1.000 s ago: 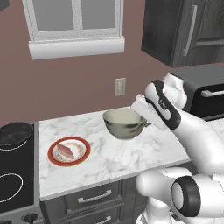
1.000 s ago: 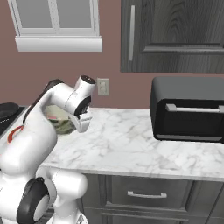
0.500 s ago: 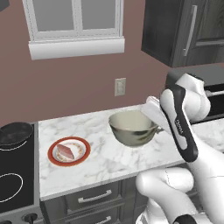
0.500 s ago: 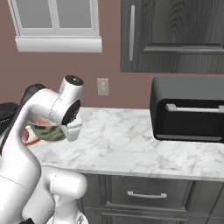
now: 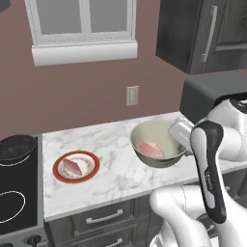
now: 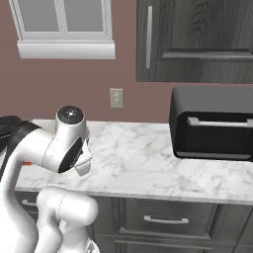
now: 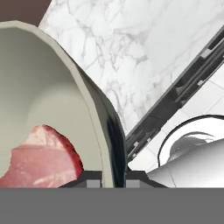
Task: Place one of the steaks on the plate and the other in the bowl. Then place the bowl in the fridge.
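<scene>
My gripper point(image 5: 177, 134) is shut on the right rim of the bowl point(image 5: 157, 144), a deep cream-rimmed bowl held over the marble counter point(image 5: 111, 144). One pink-red steak point(image 5: 150, 148) lies inside it. In the hand view the bowl's rim point(image 7: 98, 118) runs between the finger tips of the gripper point(image 7: 113, 177), with the steak point(image 7: 41, 157) at lower left. The other steak point(image 5: 71, 165) lies on the red-ringed plate point(image 5: 91, 166) at the counter's left. The fridge is out of view.
A black frying pan point(image 5: 17, 146) sits on the stove at the left. A dark toaster oven point(image 6: 212, 123) stands on the counter's right end. Dark wall cabinets point(image 5: 202, 29) hang above it. The counter's front edge point(image 7: 175, 94) and drawers lie just below the bowl.
The arm has swung right and toward the counter's front, carrying the bowl with the steak along. The plate and its steak have stayed put.
</scene>
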Motion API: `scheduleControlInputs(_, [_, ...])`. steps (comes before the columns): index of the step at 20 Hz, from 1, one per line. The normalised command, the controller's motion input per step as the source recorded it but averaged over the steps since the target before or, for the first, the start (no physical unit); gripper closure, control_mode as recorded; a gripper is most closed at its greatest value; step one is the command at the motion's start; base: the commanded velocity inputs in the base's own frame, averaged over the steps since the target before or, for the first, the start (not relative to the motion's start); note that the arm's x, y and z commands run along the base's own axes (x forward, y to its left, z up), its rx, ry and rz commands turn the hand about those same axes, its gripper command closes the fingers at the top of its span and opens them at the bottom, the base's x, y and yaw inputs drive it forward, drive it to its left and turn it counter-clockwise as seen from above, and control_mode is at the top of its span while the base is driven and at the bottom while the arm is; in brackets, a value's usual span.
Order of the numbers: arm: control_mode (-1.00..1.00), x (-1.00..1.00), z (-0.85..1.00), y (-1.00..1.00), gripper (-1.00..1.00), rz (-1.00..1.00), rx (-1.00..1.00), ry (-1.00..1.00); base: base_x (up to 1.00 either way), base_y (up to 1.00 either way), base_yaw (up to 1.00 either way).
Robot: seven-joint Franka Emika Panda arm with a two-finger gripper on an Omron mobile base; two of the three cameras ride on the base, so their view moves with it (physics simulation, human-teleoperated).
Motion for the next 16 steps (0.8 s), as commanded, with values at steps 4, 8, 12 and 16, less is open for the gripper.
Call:
scheduleControlInputs(4, [-1.00, 0.00, 0.05, -0.55, 1.00, 0.00, 0.00, 0.00, 0.00, 0.00, 0.00])
scheduleControlInputs(8, [-1.00, 0.00, 0.05, -0.47, 1.00, 0.00, 0.03, 0.05, 0.00, 0.00, 0.00])
scheduleControlInputs(12, [-1.00, 0.00, 0.14, -0.34, 1.00, 0.00, 0.07, 0.10, 0.00, 0.00, 0.00])
scheduleControlInputs(16, [-1.00, 0.00, 0.00, -0.01, 1.00, 0.00, 0.07, 0.05, 0.00, 0.00, 0.00])
